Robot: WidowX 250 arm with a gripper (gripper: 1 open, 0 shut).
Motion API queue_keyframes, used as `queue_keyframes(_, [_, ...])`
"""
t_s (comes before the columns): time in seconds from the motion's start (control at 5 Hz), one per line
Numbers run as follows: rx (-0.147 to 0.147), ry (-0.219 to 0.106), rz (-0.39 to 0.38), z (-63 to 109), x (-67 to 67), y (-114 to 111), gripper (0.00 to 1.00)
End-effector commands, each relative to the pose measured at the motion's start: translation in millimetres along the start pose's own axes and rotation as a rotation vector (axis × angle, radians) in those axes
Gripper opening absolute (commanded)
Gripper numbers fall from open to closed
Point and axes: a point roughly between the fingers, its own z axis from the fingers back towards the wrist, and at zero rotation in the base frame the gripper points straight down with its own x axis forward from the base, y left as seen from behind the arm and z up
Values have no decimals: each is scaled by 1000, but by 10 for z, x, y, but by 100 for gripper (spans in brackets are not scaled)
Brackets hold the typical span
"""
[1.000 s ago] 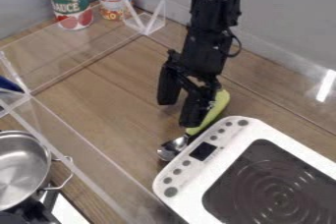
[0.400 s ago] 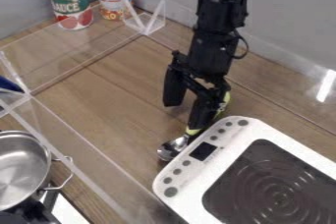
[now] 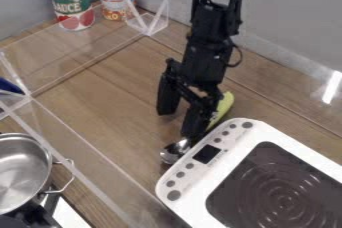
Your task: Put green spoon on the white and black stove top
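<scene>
The green spoon [image 3: 219, 111] lies just beside the claw [image 3: 182, 120].

With the gripper [image 3: 190, 112] jaws open, the green spoon [image 3: 211, 113] lies beside and partly behind them; the white and black stove top [image 3: 267, 182] and 1 steel pot [image 3: 22, 172] sit nearer the camera than the jaws.

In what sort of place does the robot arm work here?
It looks like a toy or mock kitchen set up for a robot, though I cannot be sure. A white and black stove top, a steel pot and food cans point to that.
</scene>
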Motion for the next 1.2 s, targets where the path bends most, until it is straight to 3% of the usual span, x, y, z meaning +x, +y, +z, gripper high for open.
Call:
queue_keyframes(0.0, [32, -59, -5, 170, -98, 48, 100])
queue_keyframes(0.4, [44, -69, -22, 192, 122, -175, 100])
queue_keyframes(0.8, [26, -82, 19, 183, 246, -8, 100])
queue_keyframes(1.0, [20, -93, 51, 202, 246, -7, 100])
